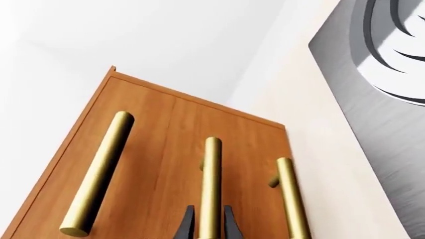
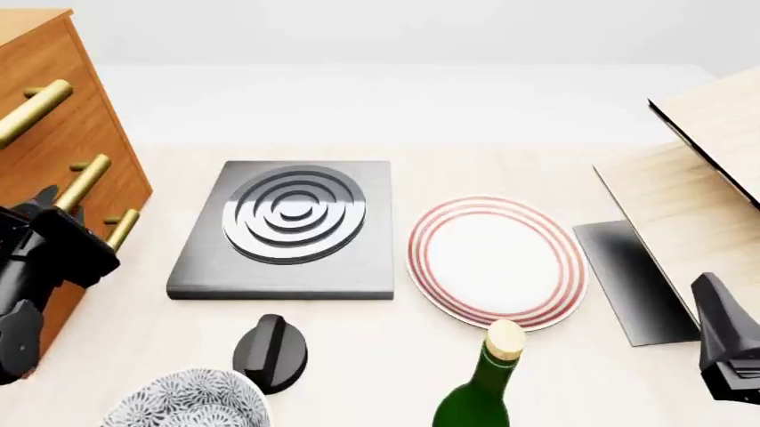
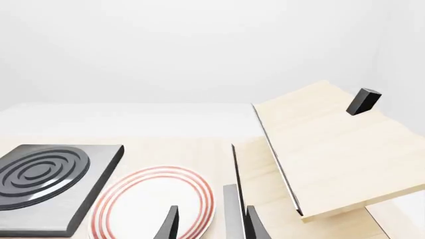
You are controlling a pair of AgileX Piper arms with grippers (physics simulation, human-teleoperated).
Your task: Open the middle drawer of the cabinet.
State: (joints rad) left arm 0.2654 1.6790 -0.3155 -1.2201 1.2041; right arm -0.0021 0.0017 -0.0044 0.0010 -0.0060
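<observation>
Cabinet stands at the table's far left, front face angled toward the arms, three brass bar handles stacked on it. Middle drawer shows no gap around its front; looks flush with the drawers above and below.

Left arm reaches in low from the left edge, wrist pointed at the cabinet front. Left gripper sits at the middle handle: in the left wrist view the two dark fingers flank the bar closely, one each side. Whether the pads press the brass, cannot tell.

Right gripper is parked at the near right, well apart from the cabinet, fingers parted and holding nothing, aimed over the red-ringed plate and the pale boards.

Stove plate lies between cabinet and plate. Green bottle, black knob, patterned bowl sit along the near edge.
</observation>
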